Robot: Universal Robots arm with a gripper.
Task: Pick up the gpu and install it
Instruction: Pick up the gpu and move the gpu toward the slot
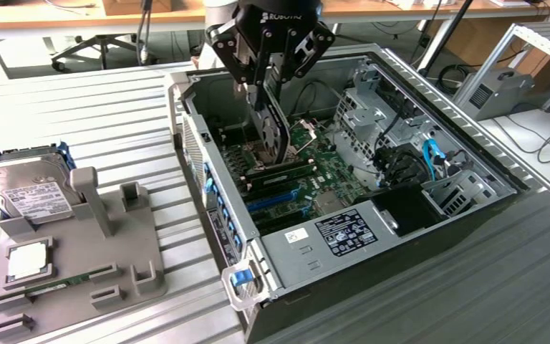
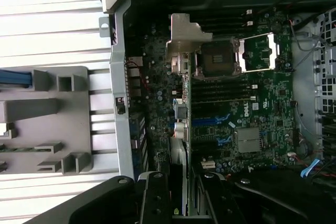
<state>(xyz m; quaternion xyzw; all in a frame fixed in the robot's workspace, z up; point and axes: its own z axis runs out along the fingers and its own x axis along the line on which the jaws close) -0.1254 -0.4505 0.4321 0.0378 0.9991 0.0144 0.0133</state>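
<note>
The gpu (image 1: 273, 132) hangs upright, a thin dark card with a round black fan, over the open computer case (image 1: 194, 129). My gripper (image 1: 263, 93) is shut on its upper end. The card's lower edge sits well above the motherboard (image 1: 332, 172). In the wrist view the gpu (image 2: 180, 114) runs edge-on away from my gripper (image 2: 181, 192), with its silver end bracket (image 2: 184, 38) at the far end beside the processor socket (image 2: 218, 59). Black fingers (image 2: 155, 198) flank the card.
A grey parts holder (image 1: 84, 265) lies on the slatted table at the exterior view's left, carrying a hard drive (image 1: 26, 190), a processor chip (image 1: 29, 259) and a RAM stick (image 1: 55, 287). Drive cages and blue cables (image 1: 432, 154) fill the case's far side.
</note>
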